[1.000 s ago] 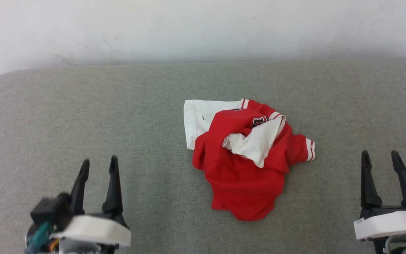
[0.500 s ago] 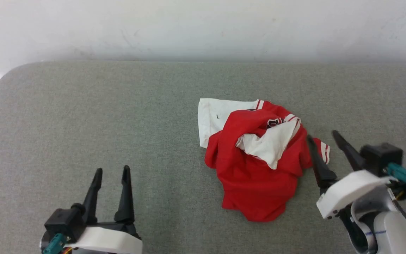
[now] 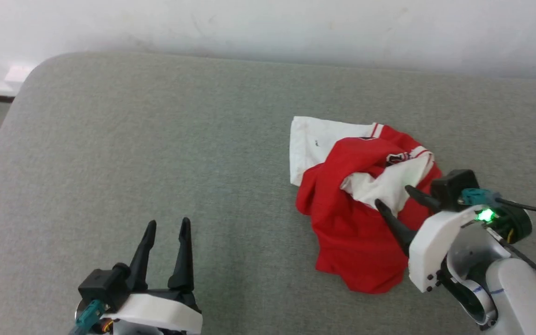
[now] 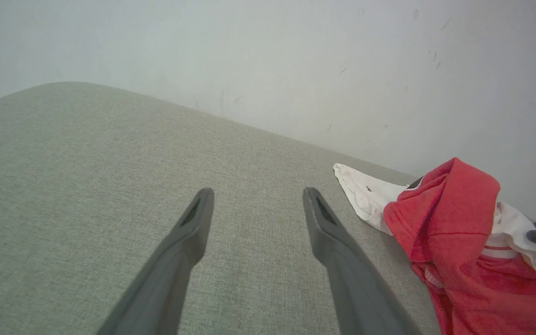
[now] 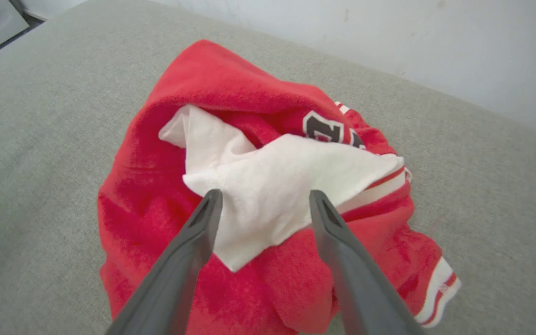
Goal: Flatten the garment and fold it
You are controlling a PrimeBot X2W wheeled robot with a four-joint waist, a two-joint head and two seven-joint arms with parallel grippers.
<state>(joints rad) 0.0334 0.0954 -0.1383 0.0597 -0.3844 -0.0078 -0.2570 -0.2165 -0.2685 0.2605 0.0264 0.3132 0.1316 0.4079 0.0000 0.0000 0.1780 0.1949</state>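
The garment (image 3: 351, 232) lies crumpled in a heap on the grey cushion, red body bunched with one white sleeve (image 3: 314, 142) spread toward the far left and another white fold (image 3: 384, 184) on top. Black-and-white lettering (image 5: 324, 128) peeks out near the top. My right gripper (image 3: 391, 195) hovers open over the heap, its fingers straddling the white fold (image 5: 268, 186) without touching it that I can tell. My left gripper (image 3: 165, 228) stands open over bare cushion, well left of the garment (image 4: 463, 242).
The grey cushion (image 3: 156, 139) runs wide to the left and front of the heap. Its rounded far-left corner (image 3: 40, 65) drops to the floor. A white wall (image 3: 268, 23) rises right behind the cushion's far edge.
My right arm has swung in from the lower right until its open fingers are over the heap's white fold. The head camera has turned left, shifting the picture. The garment lies as before.
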